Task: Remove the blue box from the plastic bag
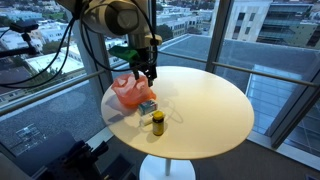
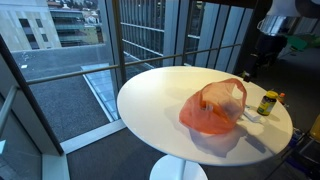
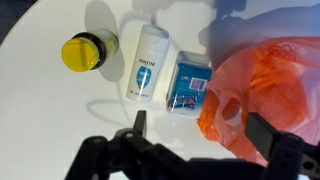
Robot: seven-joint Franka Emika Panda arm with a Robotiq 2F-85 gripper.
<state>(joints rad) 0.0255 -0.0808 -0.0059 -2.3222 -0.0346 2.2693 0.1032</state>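
Wrist view: blue box (image 3: 189,85) lies flat beside the orange plastic bag (image 3: 262,92). Gripper (image 3: 195,128) spread, empty. I judge it light, rigid; I'd pinch its long sides.

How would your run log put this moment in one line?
gripper: open, above table | blue box: on table, outside orange bag | holding: nothing

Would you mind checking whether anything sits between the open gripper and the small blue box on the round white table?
Nothing visible does. In the wrist view the small blue box lies bare on the round white table, beside the orange plastic bag, not inside it. The gripper hangs open above it, with the white bottle to one side.
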